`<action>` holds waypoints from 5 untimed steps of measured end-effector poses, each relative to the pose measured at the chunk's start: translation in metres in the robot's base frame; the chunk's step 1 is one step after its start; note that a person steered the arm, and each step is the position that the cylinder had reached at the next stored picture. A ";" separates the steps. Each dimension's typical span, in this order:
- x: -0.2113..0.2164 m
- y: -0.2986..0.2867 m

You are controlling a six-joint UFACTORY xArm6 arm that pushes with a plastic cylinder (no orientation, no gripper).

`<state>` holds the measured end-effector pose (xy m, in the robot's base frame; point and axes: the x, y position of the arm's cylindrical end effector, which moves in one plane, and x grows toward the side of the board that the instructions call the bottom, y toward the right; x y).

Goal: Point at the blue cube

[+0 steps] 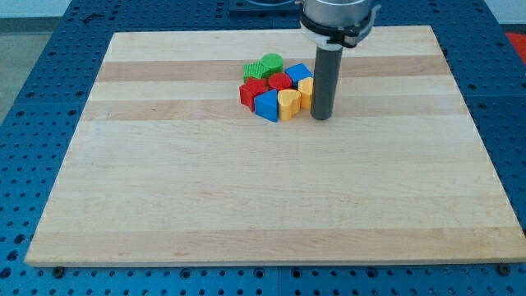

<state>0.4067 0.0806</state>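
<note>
A tight cluster of blocks sits near the top middle of the wooden board (263, 197). The blue cube (297, 73) is at the cluster's upper right, partly behind the rod. Around it are a green block (269, 64) and another green block (255, 71), a red round block (280, 80), a red block (251, 93), a blue wedge-like block (267, 105), a yellow heart (288, 104) and a yellow block (306, 91). My tip (321, 117) rests on the board at the cluster's right edge, just right of the yellow block and below-right of the blue cube.
The board lies on a blue perforated table (49, 49). The arm's grey mount (339, 18) hangs over the board's top edge above the rod.
</note>
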 end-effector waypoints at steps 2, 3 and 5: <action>-0.040 0.075; -0.073 0.040; -0.093 -0.012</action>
<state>0.3133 0.0681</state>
